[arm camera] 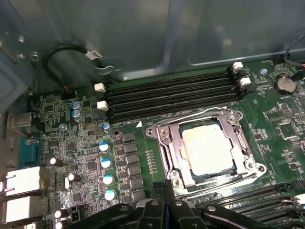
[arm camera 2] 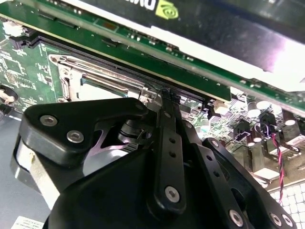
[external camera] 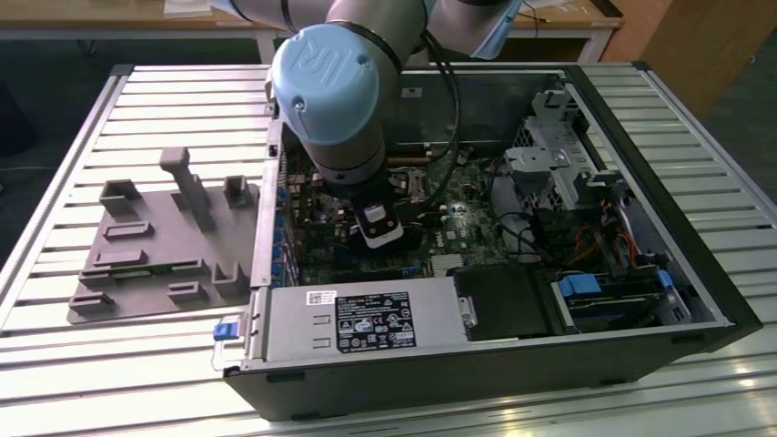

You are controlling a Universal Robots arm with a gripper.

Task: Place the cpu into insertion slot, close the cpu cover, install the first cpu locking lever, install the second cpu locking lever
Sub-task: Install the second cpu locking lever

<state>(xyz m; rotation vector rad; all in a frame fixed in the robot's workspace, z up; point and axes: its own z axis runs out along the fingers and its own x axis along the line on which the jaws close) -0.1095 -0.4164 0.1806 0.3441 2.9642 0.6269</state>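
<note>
The cpu (arm camera: 208,149) already lies flat in the insertion slot (arm camera: 167,143), its pale metal face showing through the window of the cpu cover (arm camera: 177,151). That silvery frame lies down over the chip's edges, so I judge the placing done and the cover closed, or very nearly. The socket sits on the green motherboard (arm camera: 86,164), just beside the row of long black memory slots (arm camera: 171,98) that runs along the board's edge toward the case's metal wall.

What I cannot settle is the levers. Thin wire arms (arm camera: 183,118) run along the sides of the frame, but whether either is hooked under its catch is too fine to tell. I take both locking steps as open work.

My gripper (arm camera: 166,191) hangs just off the socket's near edge, low over the board. My fingers (arm camera 2: 167,138) are pressed together with nothing between them. In the exterior view my arm (external camera: 338,100) reaches down into the open computer case (external camera: 680,246), which lies on its side on the slatted table (external camera: 73,127), with a grey fixture tray (external camera: 152,259) beside it toward the exterior view's left.
</note>
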